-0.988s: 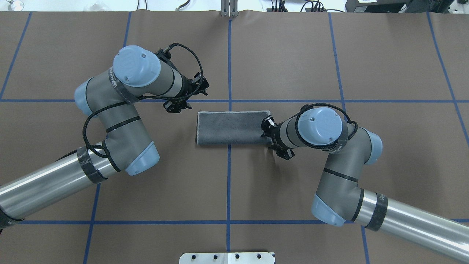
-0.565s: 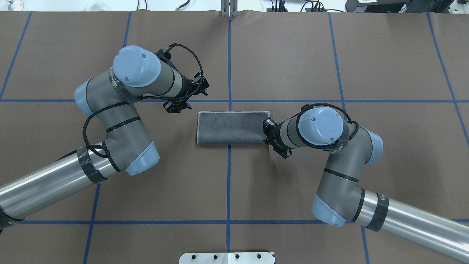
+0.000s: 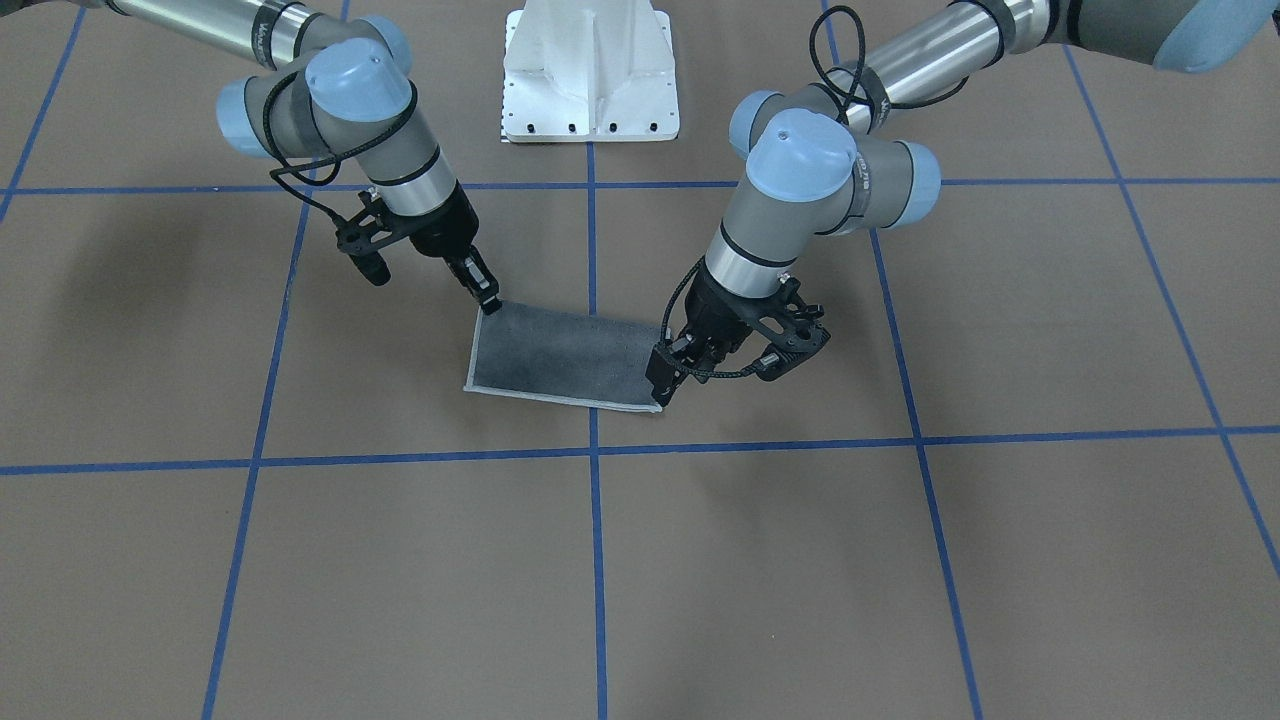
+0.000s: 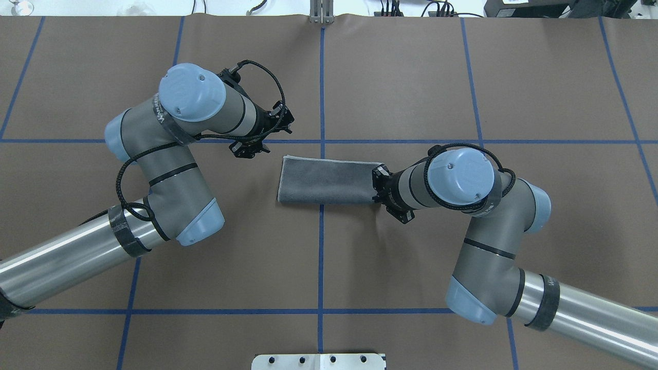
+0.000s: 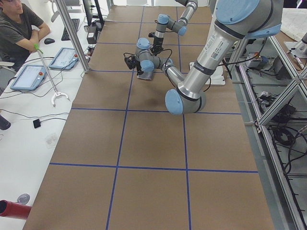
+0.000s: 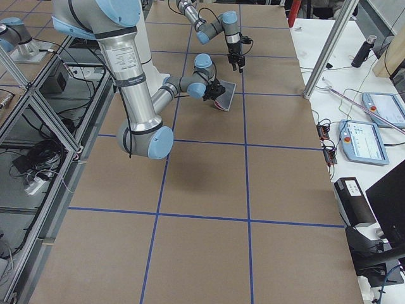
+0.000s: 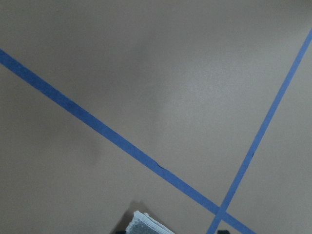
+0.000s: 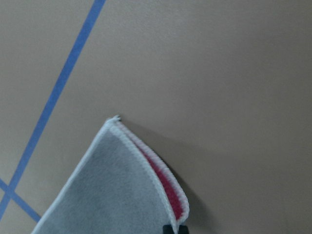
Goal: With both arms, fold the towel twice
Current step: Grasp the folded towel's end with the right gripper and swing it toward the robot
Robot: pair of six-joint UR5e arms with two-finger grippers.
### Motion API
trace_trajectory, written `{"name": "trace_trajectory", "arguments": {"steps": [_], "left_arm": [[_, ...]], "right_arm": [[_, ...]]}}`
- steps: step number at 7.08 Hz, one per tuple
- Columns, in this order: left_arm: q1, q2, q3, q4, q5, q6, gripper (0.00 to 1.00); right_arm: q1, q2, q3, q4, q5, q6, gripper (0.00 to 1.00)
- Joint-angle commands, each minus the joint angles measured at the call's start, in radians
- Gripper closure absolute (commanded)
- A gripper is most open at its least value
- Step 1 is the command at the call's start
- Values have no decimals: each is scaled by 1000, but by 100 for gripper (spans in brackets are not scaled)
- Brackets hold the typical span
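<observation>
Find the towel [image 4: 325, 181] near the middle of the table [image 4: 411, 77], folded once into a strip, grey face up, lying across the centre tape line [image 4: 322, 92]; read the right gripper [image 3: 487, 298] as pinched on the hem at the short end on the robot's right, with that corner lifted enough to show the pink inner face [image 8: 165, 185] in the right wrist view; treat the left gripper [image 4: 250, 150] as hanging apart from the opposite end, gripping nothing, part open; for the second fold, probably best to clamp both layers, lift only a little, carry the end in a low arc to the far short edge, and match hem to hem before letting go; pin the free end with the left gripper against sliding; watch for the lower layer slipping out
</observation>
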Motion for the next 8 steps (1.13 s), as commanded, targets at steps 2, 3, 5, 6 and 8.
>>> {"name": "trace_trajectory", "arguments": {"steps": [2,3,5,6,8], "left_arm": [[2,1,-6,2,0,-5,31],[11,3,-9,0,0,-13,31],[40,9,-43,6,0,-77,31],[73,9,-55,9,5,-93,31],[118,78,-118,11,9,-102,31]], "right_arm": [[-108,-24,83,-37,1,58,100],[-139,-33,106,-38,1,59,100],[-182,-47,128,-38,1,61,100],[-195,-45,129,-38,1,61,94],[-201,-71,174,-40,1,61,56]]}}
